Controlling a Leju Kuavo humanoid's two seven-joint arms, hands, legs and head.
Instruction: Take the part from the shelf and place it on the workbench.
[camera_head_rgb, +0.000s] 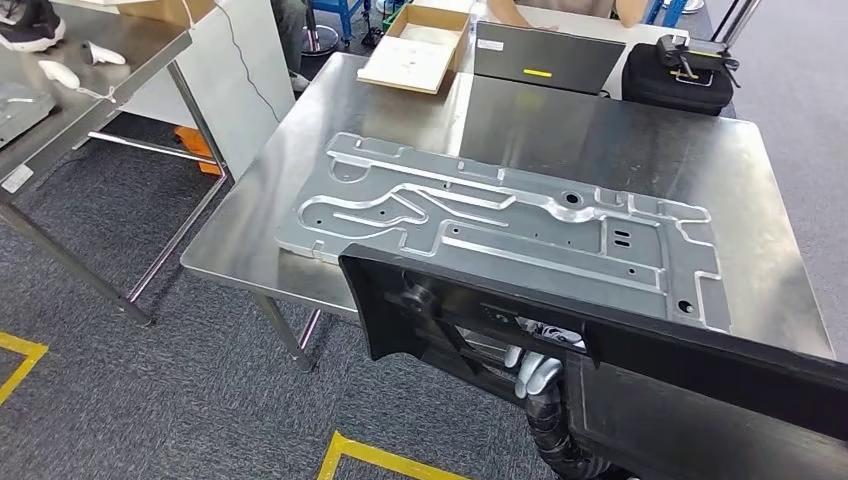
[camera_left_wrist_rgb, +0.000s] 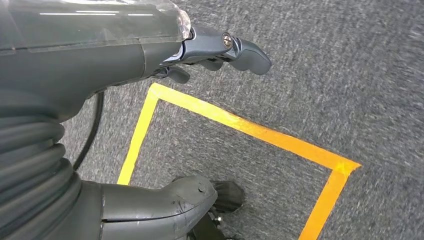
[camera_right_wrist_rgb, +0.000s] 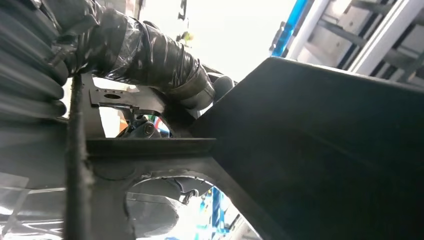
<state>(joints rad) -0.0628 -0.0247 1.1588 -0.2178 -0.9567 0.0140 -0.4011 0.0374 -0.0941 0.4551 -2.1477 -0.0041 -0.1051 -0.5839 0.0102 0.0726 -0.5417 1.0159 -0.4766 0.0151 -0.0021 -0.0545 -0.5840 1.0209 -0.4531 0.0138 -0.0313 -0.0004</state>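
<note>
Left hand (camera_left_wrist_rgb: 220, 52): hanging over floor, away from surface (camera_head_rgb: 250, 215), fingers apart, holding nothing. Black part (camera_head_rgb: 620, 350): hovering at surface's near edge, long axis running left-right, overlapping metal plate (camera_head_rgb: 500, 220). Right hand (camera_right_wrist_rgb: 150, 55): carrying part; finger closure hidden, cannot tell.
</note>
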